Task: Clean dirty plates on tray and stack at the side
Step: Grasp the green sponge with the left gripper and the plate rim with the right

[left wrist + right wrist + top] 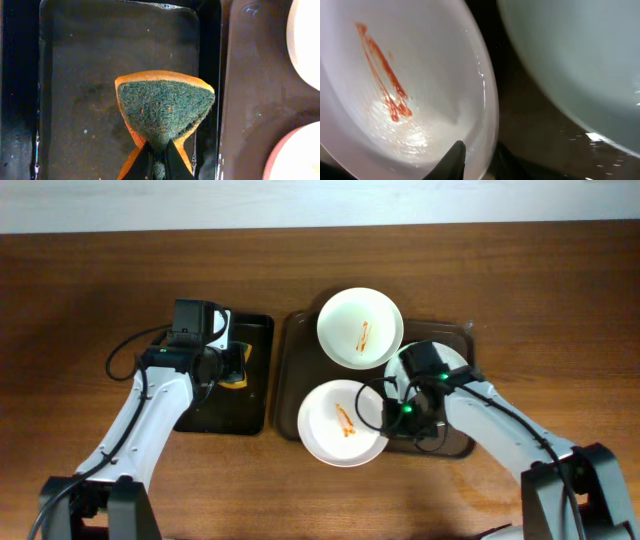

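Three white plates sit on the brown tray. The far plate and the near plate carry orange-red sauce streaks; a third plate lies partly under my right arm. My right gripper is closing on the near plate's right rim; in the right wrist view one finger is inside the plate and one outside, gripper. My left gripper is shut on an orange sponge with a green scouring face, over the black tray, gripper.
The black tray lies just left of the brown tray, their edges almost touching. In the left wrist view the brown tray and two plate edges show at right. Bare wooden table surrounds both trays.
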### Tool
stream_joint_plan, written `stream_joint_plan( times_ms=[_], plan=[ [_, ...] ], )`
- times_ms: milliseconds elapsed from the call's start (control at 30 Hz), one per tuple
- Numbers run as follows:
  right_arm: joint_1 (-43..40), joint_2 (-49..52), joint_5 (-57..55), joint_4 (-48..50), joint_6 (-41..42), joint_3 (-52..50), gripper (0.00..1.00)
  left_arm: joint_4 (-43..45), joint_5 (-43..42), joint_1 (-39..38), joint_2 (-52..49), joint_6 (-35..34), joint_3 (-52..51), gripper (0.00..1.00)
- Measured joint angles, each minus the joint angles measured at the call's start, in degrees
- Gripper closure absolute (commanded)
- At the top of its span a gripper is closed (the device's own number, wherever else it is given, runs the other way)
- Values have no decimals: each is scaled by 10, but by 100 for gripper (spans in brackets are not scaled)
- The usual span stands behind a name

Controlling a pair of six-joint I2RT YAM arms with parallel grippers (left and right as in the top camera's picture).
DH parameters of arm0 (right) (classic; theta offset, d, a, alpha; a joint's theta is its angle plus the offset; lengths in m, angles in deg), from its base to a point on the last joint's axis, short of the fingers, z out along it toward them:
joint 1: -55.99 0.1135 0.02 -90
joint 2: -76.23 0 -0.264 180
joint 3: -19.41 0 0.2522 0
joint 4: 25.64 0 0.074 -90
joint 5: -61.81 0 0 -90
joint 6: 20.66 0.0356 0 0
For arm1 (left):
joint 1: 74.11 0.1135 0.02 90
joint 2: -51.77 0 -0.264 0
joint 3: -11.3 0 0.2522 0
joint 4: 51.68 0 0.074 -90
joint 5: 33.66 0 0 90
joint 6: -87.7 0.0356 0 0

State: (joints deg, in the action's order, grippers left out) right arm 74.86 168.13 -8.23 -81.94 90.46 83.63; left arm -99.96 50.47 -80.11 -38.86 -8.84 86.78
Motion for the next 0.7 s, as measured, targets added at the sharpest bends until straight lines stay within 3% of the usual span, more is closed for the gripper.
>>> stream_joint_plan(
  times_ms=[267,433,700],
  plan=[
    [8,0,-25,1,46,0,96,0,0,0,0,0,0,100],
    [8,0,-30,3,57,0,96,4,0,0,0,-1,0,100],
    [8,0,-36,76,59,0,96,135,-2,0,46,-2,-1,100]
  ],
)
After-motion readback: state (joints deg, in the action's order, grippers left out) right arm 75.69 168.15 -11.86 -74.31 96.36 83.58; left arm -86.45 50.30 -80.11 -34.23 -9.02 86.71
